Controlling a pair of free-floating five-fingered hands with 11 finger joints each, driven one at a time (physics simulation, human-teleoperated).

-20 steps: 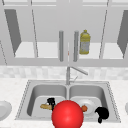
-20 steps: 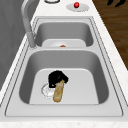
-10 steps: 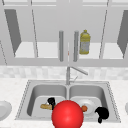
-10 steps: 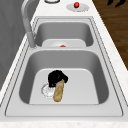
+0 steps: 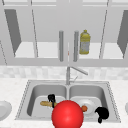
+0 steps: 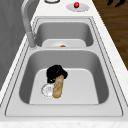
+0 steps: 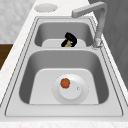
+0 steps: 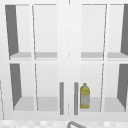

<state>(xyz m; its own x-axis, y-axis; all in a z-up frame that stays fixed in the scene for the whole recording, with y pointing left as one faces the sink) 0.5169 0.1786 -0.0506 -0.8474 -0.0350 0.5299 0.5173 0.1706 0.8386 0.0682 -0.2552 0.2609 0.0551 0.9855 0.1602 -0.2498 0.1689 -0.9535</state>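
left robot hand (image 6: 56, 72) is already curled round the baguette (image 6: 58, 86) down in the left basin (image 6: 75, 87), right robot hand (image 5: 101, 113) idling at 4 o'clock, fingers curled on nothing

Baguette (image 5: 46, 103): in the front view its right end is lost behind the red ball (image 5: 67, 115); from the right side only a scrap of it peeks out under the left hand (image 7: 69, 39).
Left hand's hold: its fingers lie over the loaf's far end in the left side view, but whether they curl round it is too blurred to tell.
Drain (image 6: 47, 90): half covered by the baguette.
White plate (image 5: 86, 103): its near left part sits behind the red ball, front view.
Right hand (image 5: 101, 113): a dark blob at the sink's front rim, finger pose unreadable.
Ball: its bottom is cut by the front picture's lower edge.
Bottle (image 8: 85, 96): label too small to read.
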